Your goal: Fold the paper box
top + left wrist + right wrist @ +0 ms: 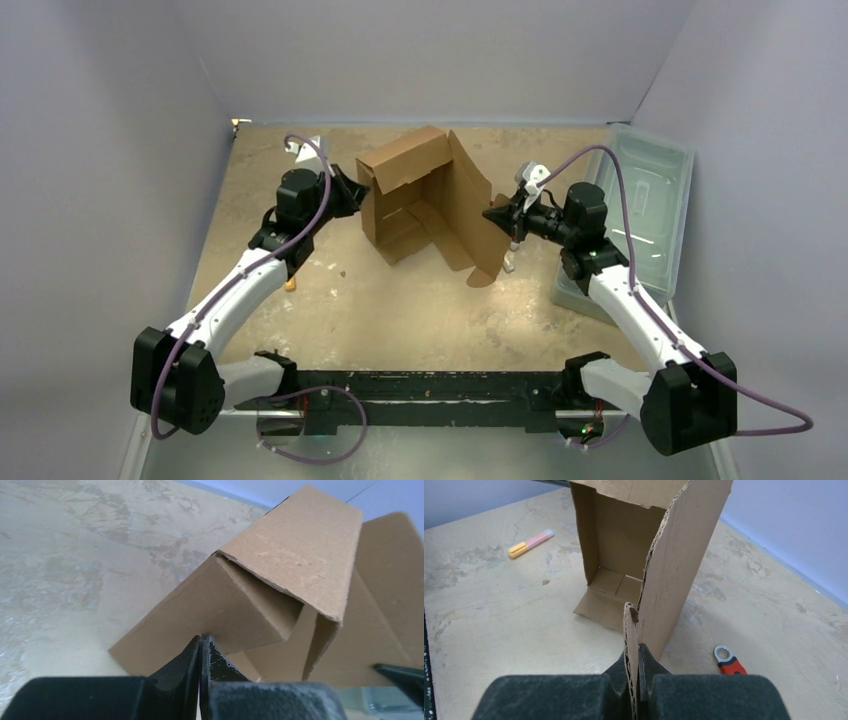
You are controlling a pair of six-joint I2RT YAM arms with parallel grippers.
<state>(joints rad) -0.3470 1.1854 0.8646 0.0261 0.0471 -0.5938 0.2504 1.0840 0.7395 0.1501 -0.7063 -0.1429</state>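
left pincer [354, 196] [201, 647]: fingers pressed together with no cardboard visible between them; the tips sit at the lower edge of the box's left wall, and whether they touch it cannot be told.
marker [290, 285] [530, 543]: yellow with a pink end, lying flat on the table [400, 310]; it is behind the left pincer, close by that arm's forearm, and well ahead and to the left of the right pincer.
paper box [410, 195] [280, 580] [624, 540]: brown cardboard, partly formed, standing between the two pincers with its open side turned toward the right pincer; one folded panel hangs just above and ahead of the left pincer, and a tall flap stands up directly ahead of the right pincer.
right pincer [497, 215] [638, 652]: clamped on the near corrugated edge of that tall flap, with the cardboard sandwiched between the two fingers.
wrench [729, 660]: red handle, ring end, lying on the table just to the right of the right pincer and below it.
plastic bin [680, 160]: translucent grey-green, behind the right pincer, alongside that arm at the table's right side.
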